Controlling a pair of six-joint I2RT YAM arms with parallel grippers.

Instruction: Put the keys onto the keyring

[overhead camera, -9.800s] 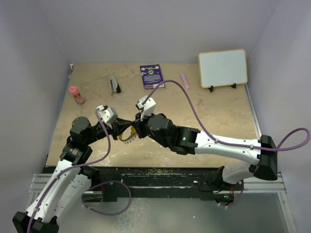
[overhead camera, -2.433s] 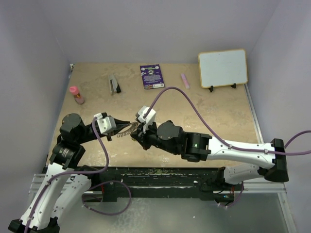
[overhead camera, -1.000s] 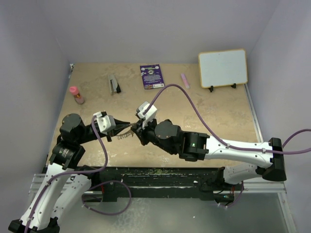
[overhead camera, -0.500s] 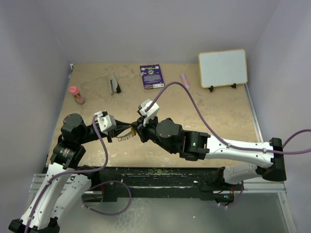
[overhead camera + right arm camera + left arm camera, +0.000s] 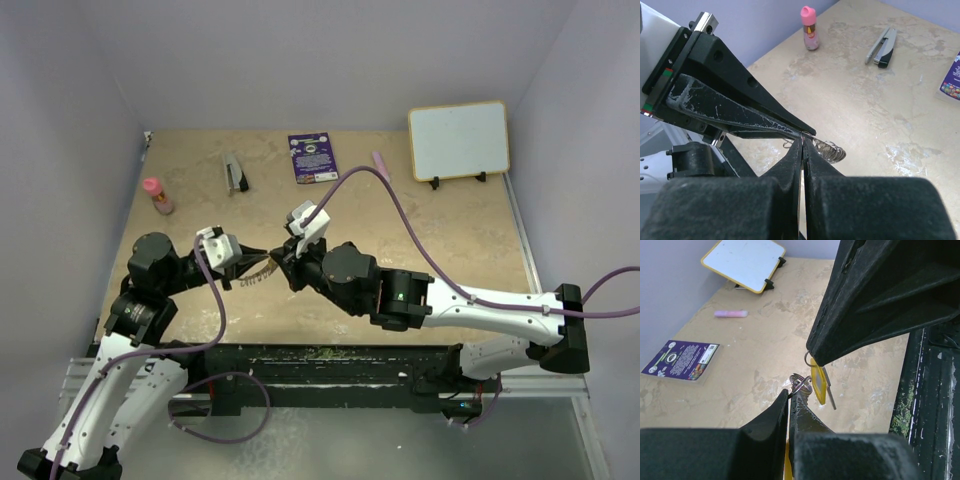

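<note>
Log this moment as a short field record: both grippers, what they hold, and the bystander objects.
Left gripper: jaws shut on thin silvery beaded metal keyring
Right gripper: jaws shut on silvery metal keyring, yellow-headed key hanging at the jaw tips
Contact: both tips meet, load held above the beige table
Key on keyring: cannot tell
Far side: pink-capped bottle, grey-and-black stapler, purple card, yellow-framed whiteboard

A grey-and-black tool (image 5: 236, 173) lies on the beige table (image 5: 450, 230), close to the far wall. Left of the tool, slightly nearer, stands a small bottle with a pink cap (image 5: 155, 195). To the tool's right lies a purple card (image 5: 313, 157), further right a pink stick (image 5: 380, 163), then a yellow-framed whiteboard (image 5: 458, 140), standing tilted.
</note>
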